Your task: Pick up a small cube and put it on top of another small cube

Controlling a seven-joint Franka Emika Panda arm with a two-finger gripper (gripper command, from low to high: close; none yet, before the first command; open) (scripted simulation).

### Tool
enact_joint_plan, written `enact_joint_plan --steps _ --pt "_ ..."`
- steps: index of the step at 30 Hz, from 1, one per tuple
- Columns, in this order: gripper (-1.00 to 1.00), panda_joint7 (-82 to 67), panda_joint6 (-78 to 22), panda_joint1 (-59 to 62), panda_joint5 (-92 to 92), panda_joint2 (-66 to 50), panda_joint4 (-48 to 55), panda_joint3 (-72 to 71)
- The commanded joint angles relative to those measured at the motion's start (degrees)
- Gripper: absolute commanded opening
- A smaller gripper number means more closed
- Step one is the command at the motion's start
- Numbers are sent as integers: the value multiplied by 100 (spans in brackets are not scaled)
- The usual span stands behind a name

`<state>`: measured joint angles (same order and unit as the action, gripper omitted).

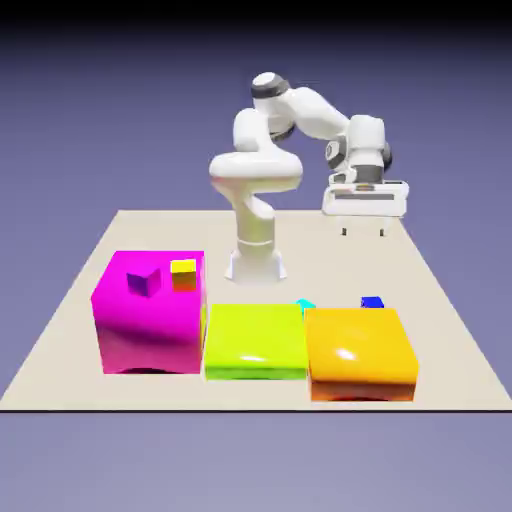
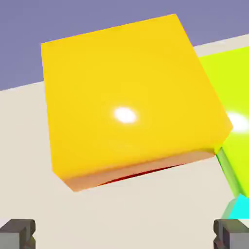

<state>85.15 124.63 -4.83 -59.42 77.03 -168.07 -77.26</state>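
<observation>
The small cube [image 1: 305,304], tiny and cyan, rests on the table behind the seam between the lime block [image 1: 255,340] and the orange block [image 1: 360,350]. In the hand view a corner of this cyan cube [image 2: 238,206] shows at the lower right, beside the lime block [image 2: 238,126]. My gripper [image 1: 362,232] hangs open above the table behind the orange block, well clear of the cube. In the hand view the gripper [image 2: 125,234] holds nothing, and the orange block [image 2: 126,97] fills most of the picture.
A big magenta block [image 1: 150,310] at the exterior view's left carries a small purple cube [image 1: 143,282] and a small yellow cube [image 1: 183,273]. A small blue cube [image 1: 372,302] sits just behind the orange block. The beige table [image 1: 440,330] ends close in front of the blocks.
</observation>
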Motion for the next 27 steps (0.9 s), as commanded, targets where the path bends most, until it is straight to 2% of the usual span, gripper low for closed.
enact_joint_plan --steps 1,20,27 --pt "0 115 -133 -11 -160 119 -19 -208" --pt "0 2288 -2647 -222 -3185 2378 -379 -4141" --pt "0 2213 -2062 265 -4448 2273 -34 -5386"
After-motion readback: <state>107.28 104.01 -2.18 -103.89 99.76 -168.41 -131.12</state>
